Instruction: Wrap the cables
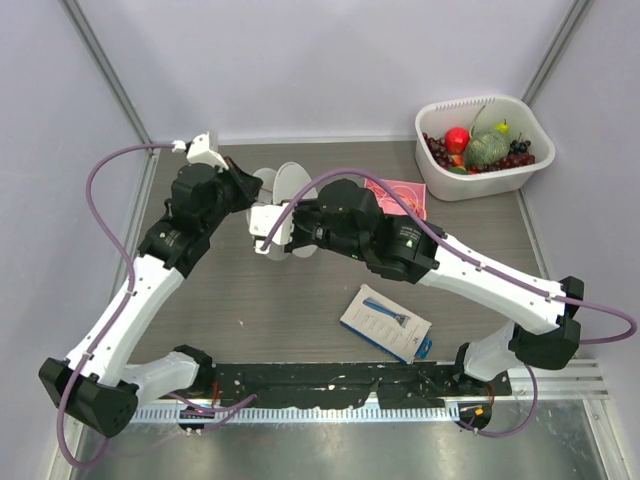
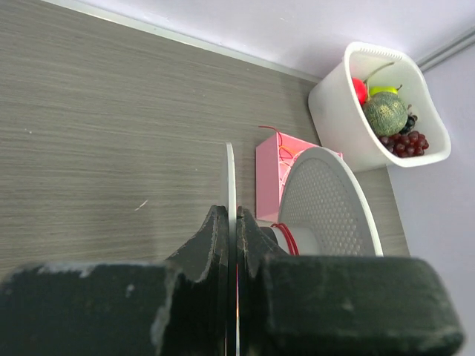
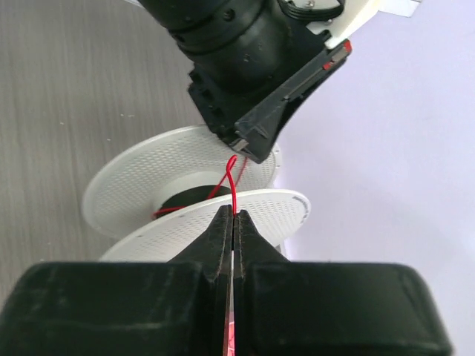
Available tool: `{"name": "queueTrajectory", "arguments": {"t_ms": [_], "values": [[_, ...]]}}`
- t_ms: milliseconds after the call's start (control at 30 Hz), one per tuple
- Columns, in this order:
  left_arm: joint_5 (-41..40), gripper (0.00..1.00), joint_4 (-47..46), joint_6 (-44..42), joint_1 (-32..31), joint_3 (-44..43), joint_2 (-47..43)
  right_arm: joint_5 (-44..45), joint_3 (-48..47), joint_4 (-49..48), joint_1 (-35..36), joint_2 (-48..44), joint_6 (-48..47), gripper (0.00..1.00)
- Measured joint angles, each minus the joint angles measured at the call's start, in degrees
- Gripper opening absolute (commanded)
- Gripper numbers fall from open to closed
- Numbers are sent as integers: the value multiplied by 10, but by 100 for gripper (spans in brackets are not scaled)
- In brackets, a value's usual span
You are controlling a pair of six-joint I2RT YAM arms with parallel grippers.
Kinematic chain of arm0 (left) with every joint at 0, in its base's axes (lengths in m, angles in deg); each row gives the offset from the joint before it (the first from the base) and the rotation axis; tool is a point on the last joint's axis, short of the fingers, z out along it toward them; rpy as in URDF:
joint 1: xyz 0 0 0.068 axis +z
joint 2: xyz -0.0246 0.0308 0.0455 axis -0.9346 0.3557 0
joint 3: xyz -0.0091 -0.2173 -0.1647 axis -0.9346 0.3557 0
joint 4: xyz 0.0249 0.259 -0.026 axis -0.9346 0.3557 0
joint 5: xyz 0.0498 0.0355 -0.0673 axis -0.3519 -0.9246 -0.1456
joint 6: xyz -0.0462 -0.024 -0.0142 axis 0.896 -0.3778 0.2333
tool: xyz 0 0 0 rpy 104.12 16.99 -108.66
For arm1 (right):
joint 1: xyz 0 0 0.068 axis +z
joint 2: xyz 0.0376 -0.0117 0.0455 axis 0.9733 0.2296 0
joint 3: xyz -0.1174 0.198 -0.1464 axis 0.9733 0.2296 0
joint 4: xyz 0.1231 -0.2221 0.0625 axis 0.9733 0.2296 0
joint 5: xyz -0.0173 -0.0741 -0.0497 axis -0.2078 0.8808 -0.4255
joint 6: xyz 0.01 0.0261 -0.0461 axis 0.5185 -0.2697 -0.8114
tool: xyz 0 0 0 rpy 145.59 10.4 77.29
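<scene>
Near the middle of the table [image 1: 300,310], my left claw [image 2: 231,222] is clamped on the thin edge of one flange of a white perforated spool [image 3: 148,189]. My right claw [image 3: 232,220] is pinched tight on the red wire [image 3: 233,189]. The wire rises from my fingertips in a small arch, then drops between the two flanges to the dark hub, where a few red turns sit. Beyond the spool lies a pink box [image 2: 269,178] with more fine red strands on it. A white tub [image 2: 334,111] of fruit stands at the far right corner.
</scene>
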Motion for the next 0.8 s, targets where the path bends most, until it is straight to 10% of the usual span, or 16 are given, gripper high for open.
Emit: {"name": "queueTrajectory", "arguments": {"t_ms": [800], "values": [[118, 0, -89, -203, -73, 111, -108, 2, -6, -7, -60, 10, -45, 1]]}}
